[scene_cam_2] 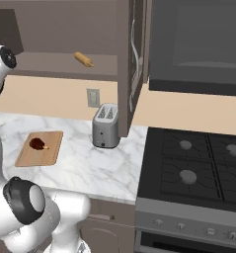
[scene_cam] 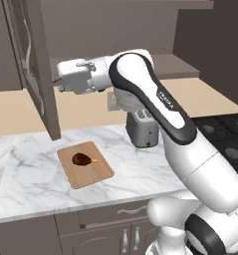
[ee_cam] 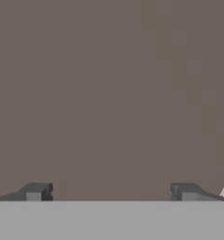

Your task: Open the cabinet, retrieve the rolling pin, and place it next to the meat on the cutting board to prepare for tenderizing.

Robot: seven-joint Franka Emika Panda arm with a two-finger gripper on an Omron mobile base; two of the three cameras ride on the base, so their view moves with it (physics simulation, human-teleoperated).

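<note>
On the cabinet (scene_cam_2: 124, 59) shelf, rolling pin (scene_cam_2: 83, 59), gripper (ee_cam: 111, 192) spread wide, holding nothing.

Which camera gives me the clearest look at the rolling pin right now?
The right base view. There the rolling pin lies in plain sight on the shelf inside the opened cabinet, angled, with nothing touching it. In the left base view the arm stands across that part of the shelf. The hand view faces a plain brown surface.
</note>
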